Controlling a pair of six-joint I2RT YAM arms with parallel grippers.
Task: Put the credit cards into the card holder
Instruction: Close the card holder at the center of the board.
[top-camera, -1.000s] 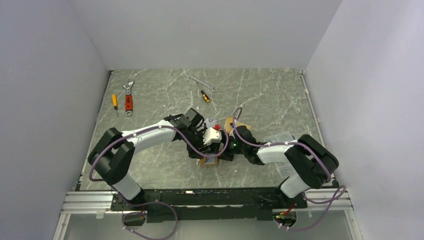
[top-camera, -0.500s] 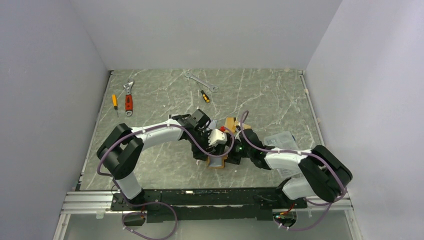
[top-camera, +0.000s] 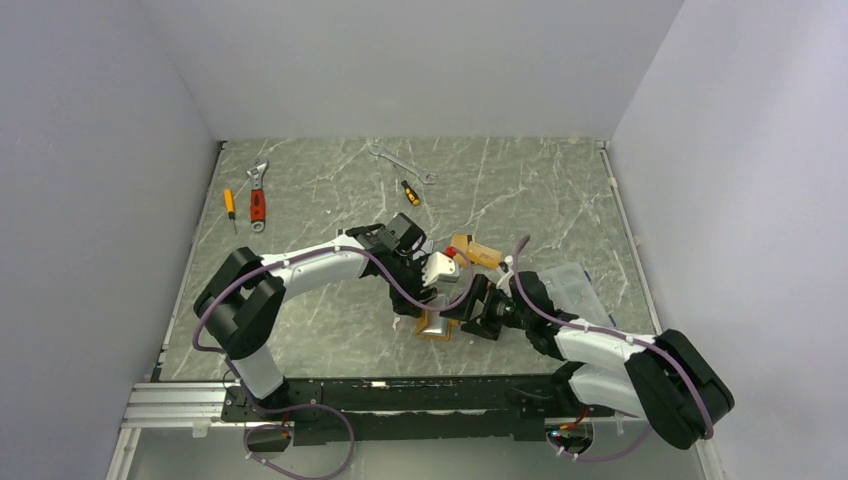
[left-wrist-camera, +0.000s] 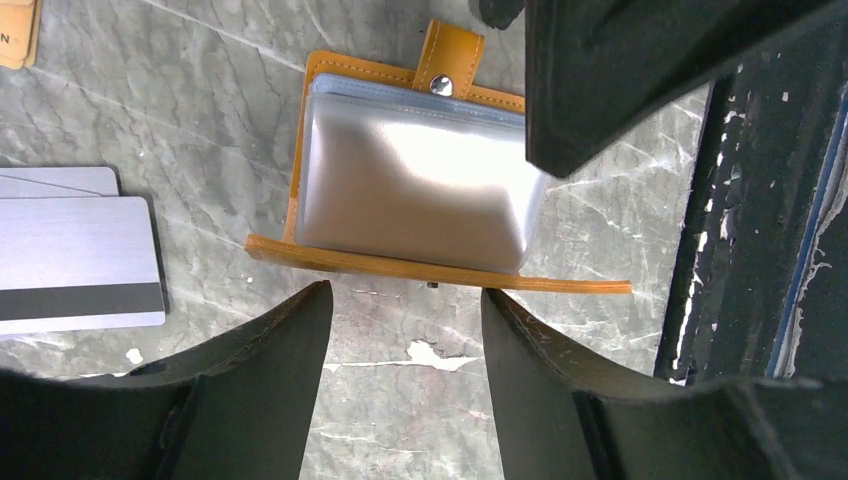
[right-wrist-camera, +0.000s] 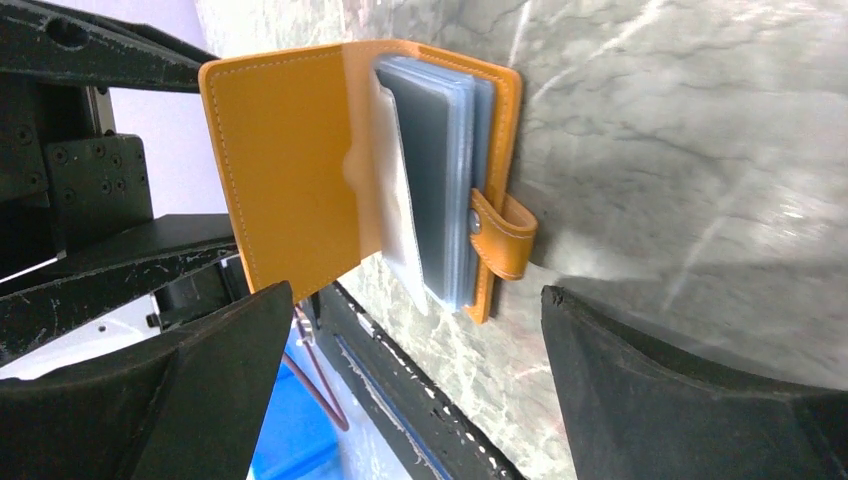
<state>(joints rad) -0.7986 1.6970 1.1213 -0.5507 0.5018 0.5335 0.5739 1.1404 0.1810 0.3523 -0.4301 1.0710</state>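
On grey marbled bench, boxed in by pale walls, finding the card holder lying open near the front edge, at 6 o'clock of the bench's middle, between both arms. Seeing one orange cover tilting up off the bench, the stack of clear pockets resting on the other cover, and the snap tab sticking out past the pockets' edge.

Hanging the left hand just short of the holder, fingers partly spread and grasping nothing. Placing the holder at 12 o'clock ahead of them, its long side running 9 to 3 across the left wrist view.

Holding the right hand fully released and empty, with the holder ahead of its wide-spread fingers and untouched, pockets fanning toward it.

Noting two silver-grey credit cards lying flat and overlapping at 9 o'clock of the holder in the left wrist view, apart from it, long axis parallel to the holder's. Spotting a tan card at the 10 o'clock corner.

Not managing to tell whether any pocket is already filled.

Judging the left hand nearer the silver cards, with the right hand backing away from the holder.
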